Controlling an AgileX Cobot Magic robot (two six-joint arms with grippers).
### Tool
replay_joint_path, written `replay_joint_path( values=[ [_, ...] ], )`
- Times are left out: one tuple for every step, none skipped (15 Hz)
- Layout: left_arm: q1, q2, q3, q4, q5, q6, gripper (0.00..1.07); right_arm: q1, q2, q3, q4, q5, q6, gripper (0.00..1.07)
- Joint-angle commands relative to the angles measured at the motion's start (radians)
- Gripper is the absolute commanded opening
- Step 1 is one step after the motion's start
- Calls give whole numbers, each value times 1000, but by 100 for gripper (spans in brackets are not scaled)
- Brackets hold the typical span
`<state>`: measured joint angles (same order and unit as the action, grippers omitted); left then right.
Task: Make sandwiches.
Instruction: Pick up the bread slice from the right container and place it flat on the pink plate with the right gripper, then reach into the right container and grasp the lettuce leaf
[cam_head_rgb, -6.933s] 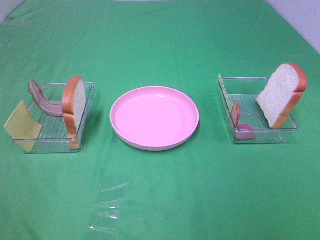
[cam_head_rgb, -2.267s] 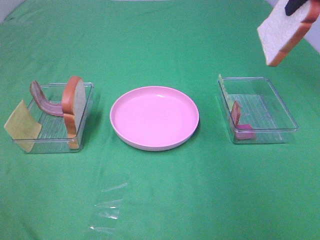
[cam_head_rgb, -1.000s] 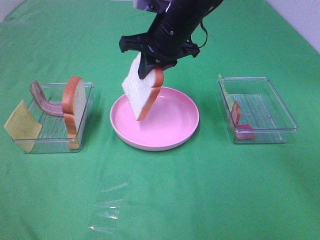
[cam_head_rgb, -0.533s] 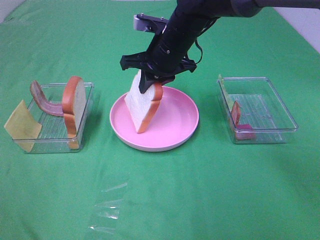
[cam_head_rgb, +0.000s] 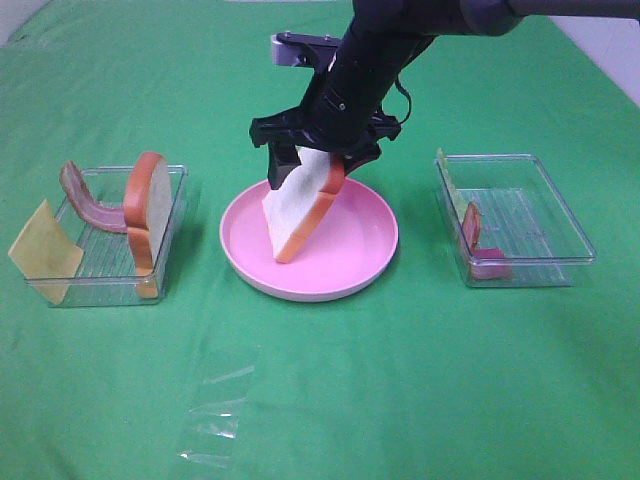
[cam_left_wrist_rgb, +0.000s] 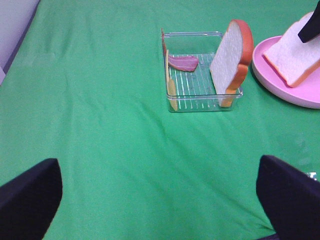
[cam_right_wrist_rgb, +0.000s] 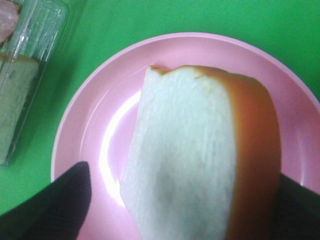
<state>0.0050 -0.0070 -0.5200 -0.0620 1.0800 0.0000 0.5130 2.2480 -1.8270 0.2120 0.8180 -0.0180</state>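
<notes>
The plate (cam_head_rgb: 362, 252) was occupied by the leaning bread (cam_head_rgb: 295, 213) and the right gripper (cam_head_rgb: 311, 168); bare cloth (cam_head_rgb: 410, 385) was left in front.

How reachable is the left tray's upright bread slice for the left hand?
Likely yes, reachable: the left hand is open, only bare cloth lies ahead, and the bread slice stands above the tray wall.

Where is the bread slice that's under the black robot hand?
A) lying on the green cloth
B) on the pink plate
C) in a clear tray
B: the bread slice leans tilted with its bottom edge resting inside the pink plate.
</notes>
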Motion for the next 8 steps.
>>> replay_joint_path(
  values=[
    [1,0,2,-8,-4,0,98,-2,-11,-3,-106,42,-8,92],
    [1,0,2,-8,-4,0,98,-2,-27,-7,-145,60,-7,92],
    [1,0,2,-8,-4,0,98,-2,-41,-36,-190,108,-6,92],
    [1,0,2,-8,-4,0,98,-2,-49,-81,-228,169,2,92],
    [1,0,2,-8,-4,0,98,-2,-54,-146,-244,239,2,92],
    [1,0,2,-8,-4,0,98,-2,-56,-171,-244,262,3,92],
    [1,0,2,-8,-4,0,98,-2,-56,-227,-243,311,3,92],
    [1,0,2,-8,-4,0,98,-2,-56,-276,-243,348,3,92]
  ],
)
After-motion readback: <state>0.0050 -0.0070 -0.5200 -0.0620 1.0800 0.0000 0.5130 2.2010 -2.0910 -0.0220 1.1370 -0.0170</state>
